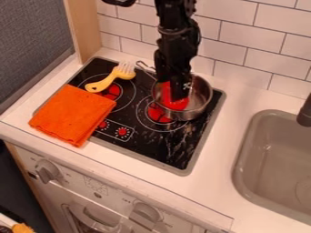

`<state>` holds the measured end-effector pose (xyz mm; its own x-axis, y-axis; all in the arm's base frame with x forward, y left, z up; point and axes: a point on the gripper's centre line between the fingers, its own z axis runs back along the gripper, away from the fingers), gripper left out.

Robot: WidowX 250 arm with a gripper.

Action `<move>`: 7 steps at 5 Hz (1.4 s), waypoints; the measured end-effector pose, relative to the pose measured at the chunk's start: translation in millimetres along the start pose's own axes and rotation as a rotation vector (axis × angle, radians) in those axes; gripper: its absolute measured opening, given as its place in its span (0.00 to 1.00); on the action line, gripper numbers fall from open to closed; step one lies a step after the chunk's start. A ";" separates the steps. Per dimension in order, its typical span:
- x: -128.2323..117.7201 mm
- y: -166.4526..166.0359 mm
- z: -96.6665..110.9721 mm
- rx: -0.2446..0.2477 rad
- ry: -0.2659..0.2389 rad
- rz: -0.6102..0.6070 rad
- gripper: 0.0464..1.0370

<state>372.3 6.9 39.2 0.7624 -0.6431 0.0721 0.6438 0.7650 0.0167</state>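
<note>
I've got the black 2-finger gripper (178, 97) in the round silver metal pot (202, 101), at the red object (173, 103); can't tell if clamped. Pot's by the black glass stovetop's (148, 151) back right corner, orange cloth (72, 114) over front left.

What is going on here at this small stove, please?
The black robot gripper is down in a metal pot on the toy stove, right at a red object; I cannot tell if it holds it. To the left, a brush with a yellow handle lies on the stove, and an orange cloth lies partly over the stove's edge.
</note>
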 end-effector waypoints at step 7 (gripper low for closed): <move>1.1 24.6 -34.4 -0.041 0.050 0.074 0.62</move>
<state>391.2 23.8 5.4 0.8095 -0.5867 0.0220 0.5871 0.8090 -0.0278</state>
